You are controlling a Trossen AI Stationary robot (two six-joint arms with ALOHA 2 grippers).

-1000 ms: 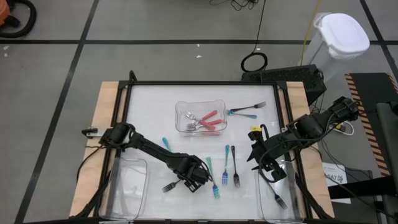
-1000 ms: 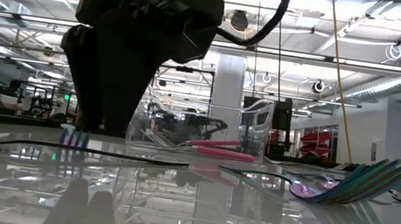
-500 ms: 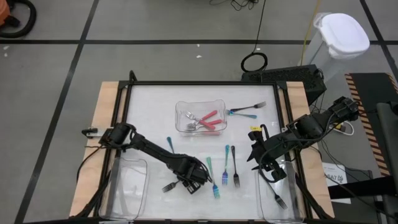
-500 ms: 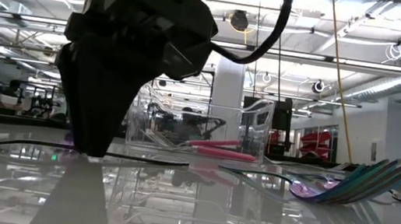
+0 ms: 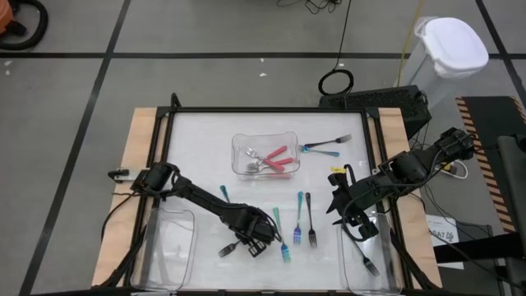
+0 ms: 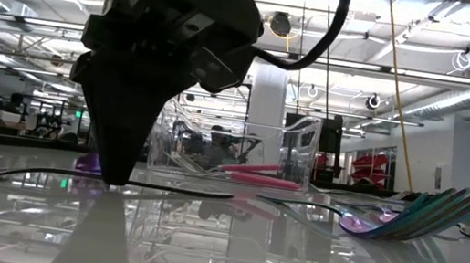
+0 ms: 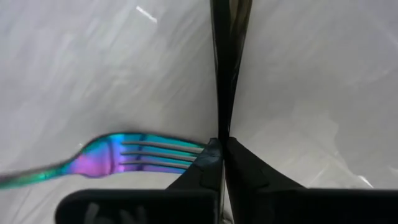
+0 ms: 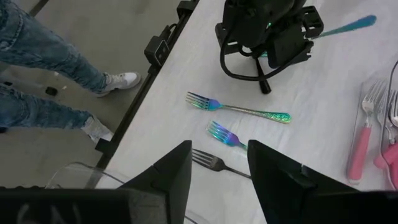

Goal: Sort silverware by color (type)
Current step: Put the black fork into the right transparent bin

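Observation:
The silverware lies across the white table [image 5: 197, 148]. Teal forks [image 5: 297, 218] and a dark one [image 5: 311, 222] are near the middle. Pink-handled pieces [image 5: 275, 159] sit in the far clear tray [image 5: 246, 141]. My left gripper [image 5: 253, 238] points straight down and is shut on a dark grey fork [image 5: 228, 247]. That fork's tines point toward the table's left edge. Beside it lies a teal fork [image 7: 124, 155]. My right gripper [image 5: 347, 210] hangs above the table's right side, open [image 8: 219, 146], with nothing between its fingers. My left gripper pinches the dark fork's slim handle [image 7: 225, 118] between its two fingers, which come from above and point down. The fingertips [image 6: 113, 179] reach the table top. The fork lies flat on the table and shows on both sides of the fingers [image 6: 199, 192].
Clear trays stand at the near left [image 5: 173, 247] and the near right [image 5: 366, 255]; the right one holds a dark fork [image 5: 370, 265]. A teal and a dark fork [image 5: 327, 146] lie at the far right. A person's legs [image 8: 43, 68] stand beside the table.
My left gripper has sunk a little to the table and shut its fingers on the dark fork's handle. The fork still lies on the table.

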